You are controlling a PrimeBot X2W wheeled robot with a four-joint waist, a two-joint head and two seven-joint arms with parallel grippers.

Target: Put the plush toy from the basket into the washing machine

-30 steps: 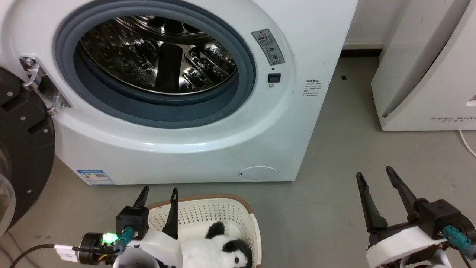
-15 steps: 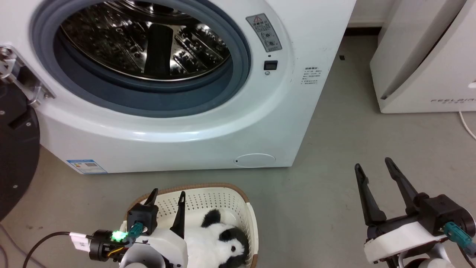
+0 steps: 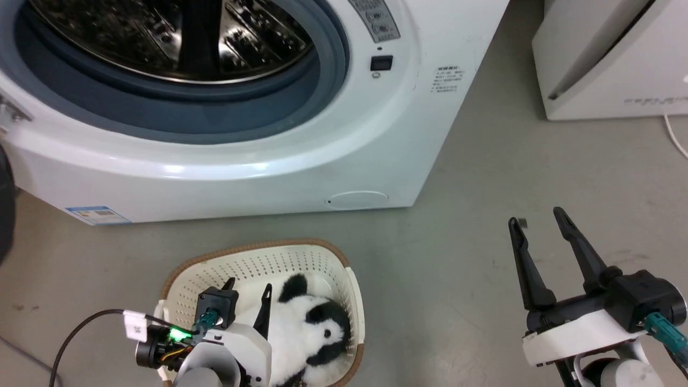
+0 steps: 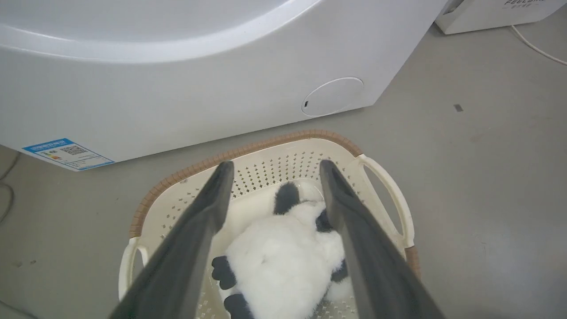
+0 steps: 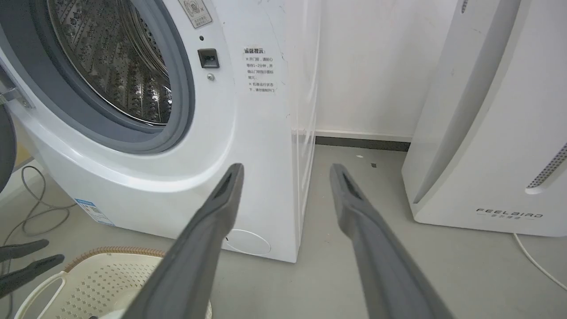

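Note:
The black-and-white panda plush toy (image 3: pixel 309 333) (image 4: pixel 283 261) lies in the cream perforated basket (image 3: pixel 252 258) (image 4: pixel 248 153) on the floor before the washing machine (image 3: pixel 258 161) (image 5: pixel 248 133). The machine's porthole stands uncovered, showing the steel drum (image 3: pixel 172 37) (image 5: pixel 110 66) inside the grey gasket. My left gripper (image 3: pixel 248 287) (image 4: pixel 273 170) hangs open above the basket, its fingers either side of the panda and clear of it. Off to the right, my right gripper (image 3: pixel 536 216) (image 5: pixel 285 170) is open over bare floor, holding nothing.
The washer's black-rimmed door (image 3: pixel 4 204) hangs open at the far left. A white slanted FEELBIRD appliance (image 3: pixel 613 59) (image 5: pixel 491 133) stands at the right with a white cable (image 3: pixel 674 134) beside it. Grey cables (image 5: pixel 40 199) lie on the floor left of the washer.
The head view has tilted down, so washer and basket sit higher in the picture. My left gripper now reaches further over the basket, above the panda. The right gripper holds its pose.

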